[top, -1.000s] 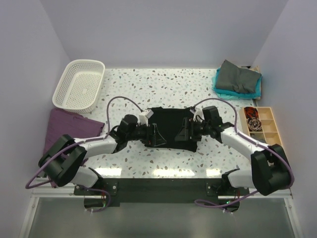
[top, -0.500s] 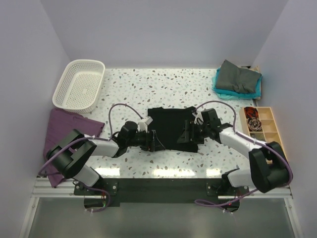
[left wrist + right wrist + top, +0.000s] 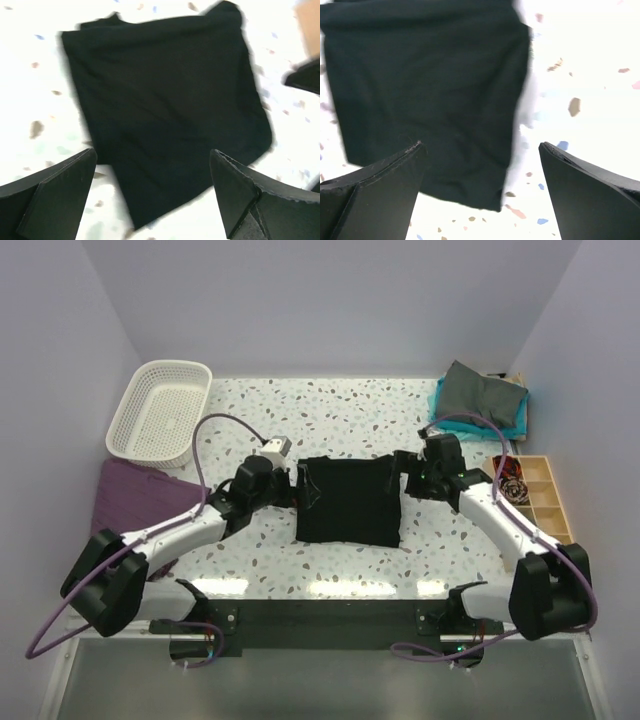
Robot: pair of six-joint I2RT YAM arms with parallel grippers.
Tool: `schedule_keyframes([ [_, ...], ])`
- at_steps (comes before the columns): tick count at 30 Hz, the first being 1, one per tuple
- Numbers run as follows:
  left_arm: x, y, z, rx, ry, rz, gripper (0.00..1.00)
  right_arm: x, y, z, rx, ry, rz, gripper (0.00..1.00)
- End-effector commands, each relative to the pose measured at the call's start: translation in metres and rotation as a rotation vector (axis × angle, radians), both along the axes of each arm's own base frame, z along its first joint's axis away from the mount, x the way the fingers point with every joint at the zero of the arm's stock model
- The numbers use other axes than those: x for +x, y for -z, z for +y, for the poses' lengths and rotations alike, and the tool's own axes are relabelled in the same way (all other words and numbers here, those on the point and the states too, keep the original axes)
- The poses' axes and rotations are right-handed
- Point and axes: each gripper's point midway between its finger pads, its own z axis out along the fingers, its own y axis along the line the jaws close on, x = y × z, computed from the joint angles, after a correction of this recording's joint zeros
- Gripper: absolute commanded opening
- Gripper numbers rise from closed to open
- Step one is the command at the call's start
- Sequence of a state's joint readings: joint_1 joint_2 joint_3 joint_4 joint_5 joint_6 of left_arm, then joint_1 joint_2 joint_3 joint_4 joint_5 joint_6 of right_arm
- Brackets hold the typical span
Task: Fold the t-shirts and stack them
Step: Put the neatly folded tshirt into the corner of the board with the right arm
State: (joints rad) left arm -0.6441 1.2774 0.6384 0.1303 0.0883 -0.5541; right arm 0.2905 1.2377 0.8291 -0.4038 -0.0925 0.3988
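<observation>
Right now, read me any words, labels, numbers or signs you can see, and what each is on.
None can be read.
The black t-shirt shows plain fabric in every view, no label in sight.
The white basket, the grey t-shirt and the purple cloth bear no print.
The patterned item in the wooden tray is too small to tell.

Pale lilac walls around a bright speckled terrazzo tabletop
</observation>
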Motion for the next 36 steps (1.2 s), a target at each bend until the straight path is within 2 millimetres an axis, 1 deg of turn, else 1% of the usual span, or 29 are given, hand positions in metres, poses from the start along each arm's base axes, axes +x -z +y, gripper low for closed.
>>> schedule_keyframes([
  [1,0.035,0.022,0.039,0.126,-0.156,0.005,1.00,0.011,0.023,-0.023,0.014,0.066,0.047,0.99],
  [2,0.041,0.025,0.046,0.118,-0.171,0.016,1.00,0.017,0.023,-0.023,0.038,0.065,0.034,0.99],
  [3,0.047,0.029,0.050,0.113,-0.188,0.015,1.00,0.017,0.028,-0.023,0.068,0.059,0.051,0.99],
  [4,0.046,0.033,0.050,0.099,-0.176,0.025,1.00,0.019,0.030,-0.022,0.080,0.059,0.051,0.99],
  [5,0.050,0.035,0.055,0.092,-0.182,0.032,1.00,0.020,0.031,-0.020,0.093,0.047,0.051,0.99],
  [6,0.054,0.038,0.056,0.090,-0.183,0.031,1.00,0.018,0.038,-0.017,0.106,0.033,0.071,0.99],
  [8,0.056,0.042,0.056,0.090,-0.173,0.033,1.00,0.018,0.043,-0.014,0.121,0.026,0.082,0.99],
  [9,0.059,0.047,0.054,0.088,-0.164,0.036,1.00,0.015,0.050,-0.014,0.128,0.026,0.097,0.99],
  [11,0.059,0.050,0.046,0.068,-0.130,0.046,1.00,0.014,0.059,-0.008,0.160,0.005,0.120,0.99],
  [12,0.062,0.057,0.043,0.062,-0.121,0.054,1.00,0.010,0.066,-0.006,0.166,0.001,0.140,0.99],
  [13,0.062,0.058,0.039,0.048,-0.106,0.055,1.00,0.010,0.074,-0.004,0.181,-0.007,0.159,0.99],
  [17,0.063,0.070,0.023,-0.006,-0.055,0.084,1.00,0.006,0.093,0.004,0.226,-0.027,0.207,0.99],
  [18,0.064,0.076,0.021,-0.008,-0.048,0.093,1.00,0.003,0.098,0.007,0.243,-0.038,0.222,0.99],
  [19,0.065,0.078,0.019,-0.014,-0.039,0.095,1.00,0.006,0.098,0.012,0.265,-0.053,0.214,0.99],
  [20,0.063,0.079,0.015,-0.026,-0.022,0.104,1.00,0.001,0.104,0.019,0.305,-0.076,0.247,0.98],
  [21,0.063,0.085,0.013,-0.031,-0.013,0.115,1.00,-0.002,0.106,0.025,0.342,-0.098,0.263,0.95],
  [22,0.061,0.087,0.011,-0.041,-0.006,0.122,1.00,-0.006,0.109,0.030,0.377,-0.106,0.292,0.93],
  [23,0.059,0.088,0.008,-0.059,0.008,0.134,1.00,-0.002,0.110,0.035,0.402,-0.126,0.279,0.92],
  [24,0.058,0.090,0.005,-0.075,0.017,0.134,1.00,-0.008,0.117,0.042,0.424,-0.147,0.317,0.91],
  [26,0.052,0.094,0.000,-0.110,0.034,0.165,0.99,-0.013,0.124,0.048,0.414,-0.167,0.349,0.90],
  [27,0.052,0.093,-0.002,-0.130,0.040,0.157,0.98,-0.016,0.128,0.057,0.397,-0.192,0.366,0.90],
  [28,0.049,0.095,-0.003,-0.138,0.045,0.168,0.98,-0.019,0.130,0.061,0.391,-0.199,0.379,0.90],
  [29,0.046,0.097,-0.005,-0.150,0.048,0.182,0.98,-0.016,0.129,0.067,0.382,-0.212,0.375,0.90],
  [30,0.047,0.097,-0.006,-0.159,0.050,0.179,0.98,-0.021,0.135,0.076,0.359,-0.230,0.396,0.90],
  [32,0.044,0.102,-0.007,-0.170,0.052,0.196,0.98,-0.019,0.136,0.091,0.359,-0.253,0.401,0.86],
  [33,0.042,0.104,-0.007,-0.173,0.053,0.200,0.98,-0.020,0.140,0.096,0.367,-0.247,0.423,0.83],
  [34,0.041,0.106,-0.008,-0.179,0.053,0.211,0.98,-0.016,0.141,0.099,0.370,-0.248,0.412,0.74],
  [36,0.039,0.108,-0.007,-0.184,0.053,0.216,0.97,-0.009,0.137,0.108,0.385,-0.253,0.403,0.67],
])
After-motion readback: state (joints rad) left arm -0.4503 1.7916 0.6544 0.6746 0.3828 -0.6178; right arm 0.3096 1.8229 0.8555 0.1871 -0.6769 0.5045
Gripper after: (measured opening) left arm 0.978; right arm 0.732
